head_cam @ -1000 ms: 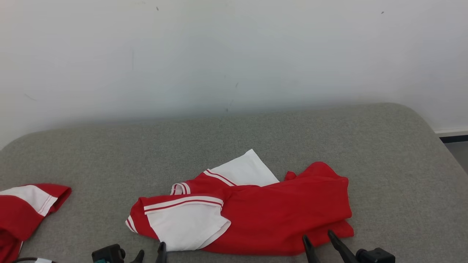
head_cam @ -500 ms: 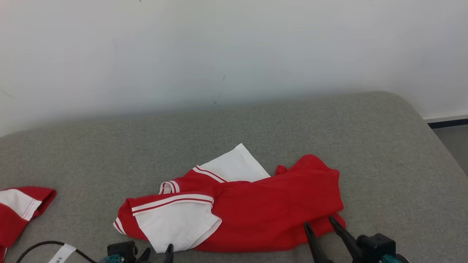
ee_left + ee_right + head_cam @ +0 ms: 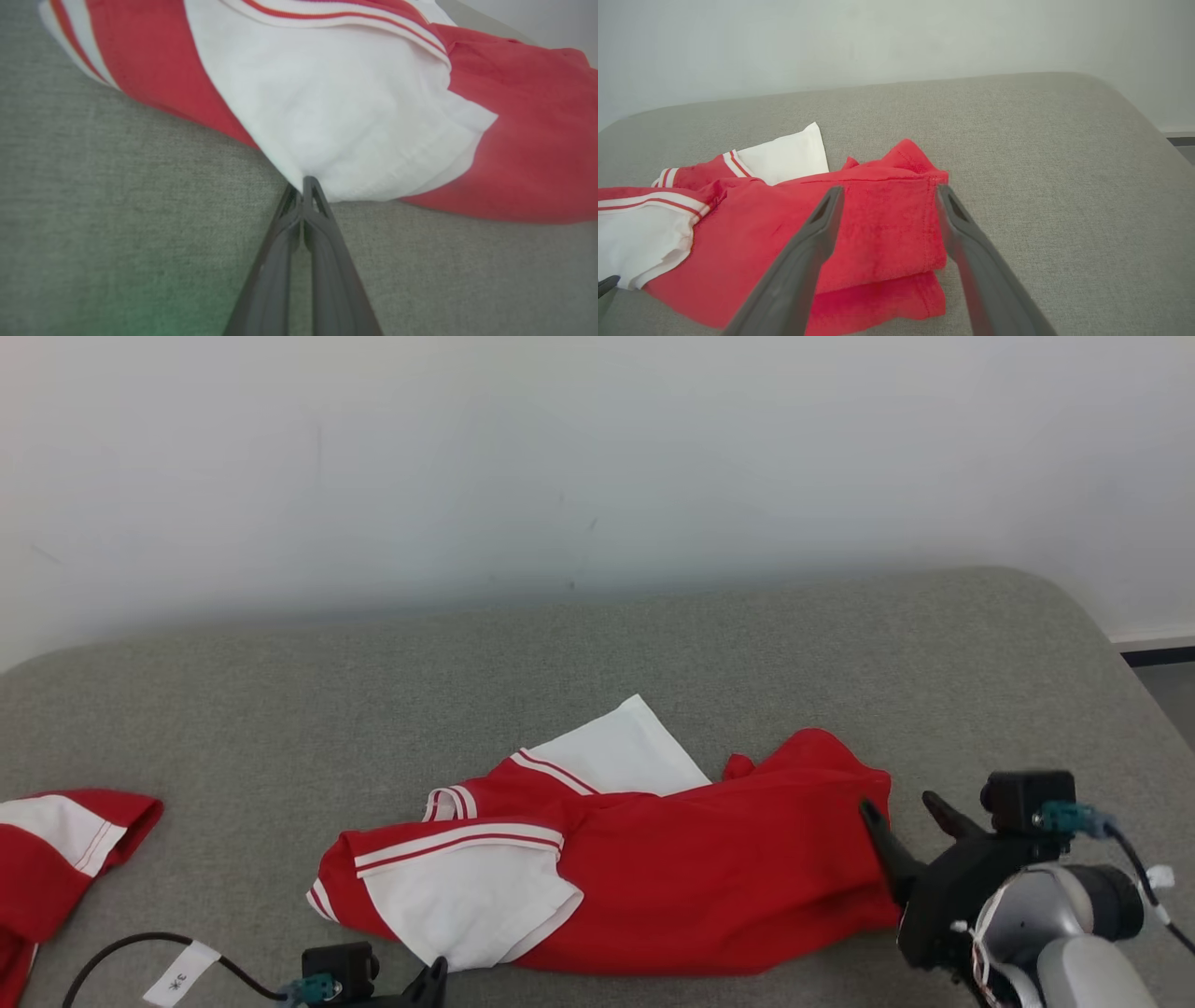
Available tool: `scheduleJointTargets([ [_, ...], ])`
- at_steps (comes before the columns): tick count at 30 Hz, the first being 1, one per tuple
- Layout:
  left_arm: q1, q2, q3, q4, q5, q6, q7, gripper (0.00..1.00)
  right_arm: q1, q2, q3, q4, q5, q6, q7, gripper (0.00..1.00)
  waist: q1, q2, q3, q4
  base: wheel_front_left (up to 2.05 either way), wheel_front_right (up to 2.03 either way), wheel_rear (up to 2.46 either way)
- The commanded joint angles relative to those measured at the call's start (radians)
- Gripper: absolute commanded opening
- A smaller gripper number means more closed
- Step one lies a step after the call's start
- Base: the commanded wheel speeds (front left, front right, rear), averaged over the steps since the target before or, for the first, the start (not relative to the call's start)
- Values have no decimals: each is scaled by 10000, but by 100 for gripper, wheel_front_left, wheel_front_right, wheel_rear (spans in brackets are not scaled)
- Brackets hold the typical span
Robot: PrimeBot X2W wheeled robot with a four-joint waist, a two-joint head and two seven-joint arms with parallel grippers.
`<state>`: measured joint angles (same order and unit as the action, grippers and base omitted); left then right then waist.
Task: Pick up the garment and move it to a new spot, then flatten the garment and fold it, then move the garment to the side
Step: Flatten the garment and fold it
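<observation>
The garment is a red shirt with white panels and striped trim, lying crumpled on the grey padded surface. My left gripper sits at its near left corner. In the left wrist view the left gripper is shut, its tips pinching the hem of the white panel, which draws to a point there. My right gripper is open at the garment's right edge. In the right wrist view the right gripper straddles the red hemmed edge, well above the cloth.
A second red and white garment lies at the surface's left edge. A black cable with a white tag trails by my left wrist. A pale wall rises behind, and the surface's rounded right end drops to the floor.
My left gripper has shut on the white panel's hem. My right arm has swung out to the right and forward, to the garment's right edge. The head camera shifted slightly.
</observation>
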<state>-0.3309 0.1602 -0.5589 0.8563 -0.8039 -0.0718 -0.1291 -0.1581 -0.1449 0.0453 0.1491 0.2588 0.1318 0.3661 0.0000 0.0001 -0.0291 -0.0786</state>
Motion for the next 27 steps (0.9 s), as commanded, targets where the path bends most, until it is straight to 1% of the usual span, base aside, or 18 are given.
scheduleJointTargets([
  [1, -111, -67, -61, 42, -68, -77, 41, 0, -484, 35, -347, 282, 54, -23, 644, 100, 0, -1, 52, 101, 0, 0, 0],
  [5, -278, -184, -179, 40, -48, -181, 58, 0, -1302, 332, -1723, 1302, -487, -23, 1859, 100, 0, -1, 138, 348, 0, 0, 0],
  [6, -278, -184, -179, 40, -48, -181, 58, 0, -1302, 332, -1723, 1302, -487, -23, 1859, 100, 0, -1, 138, 348, 0, 0, 0],
  [8, -364, -235, -238, 27, -37, -245, 54, 0, -1614, 506, -2258, 1708, -803, -21, 2307, 100, 0, -1, 172, 506, 0, 0, 0],
  [11, -454, -238, -208, 22, -91, -261, -68, 0, -1931, 635, -2750, 2219, -1115, -23, 2525, 100, 0, -1, 226, 665, 0, 0, 0],
  [15, -503, -205, -161, 2, -182, -291, -153, 0, -2344, 718, -3216, 2924, -1099, -23, 2063, 100, 0, -1, 333, 789, 0, 0, 0],
  [20, -625, -180, -213, -118, -175, -308, -136, 0, -2905, 713, -3603, 3902, -1324, -23, 1828, 100, 0, -1, 614, 944, 0, 0, 0],
  [25, -716, -168, -259, -201, -130, -279, -159, 0, -3381, 626, -3592, 4696, -1113, -23, 1420, 100, 0, -1, 864, 1077, 0, 0, 0],
  [26, -728, -163, -270, -209, -126, -270, -158, 0, -3453, 624, -3591, 4829, -1075, -23, 1352, 75, 0, -1, 899, 1090, 0, 0, 0],
  [27, -741, -158, -278, -216, -120, -263, -155, 0, -3537, 612, -3592, 4960, -1062, -23, 1306, 63, 0, -1, 926, 1101, 0, 0, 0],
])
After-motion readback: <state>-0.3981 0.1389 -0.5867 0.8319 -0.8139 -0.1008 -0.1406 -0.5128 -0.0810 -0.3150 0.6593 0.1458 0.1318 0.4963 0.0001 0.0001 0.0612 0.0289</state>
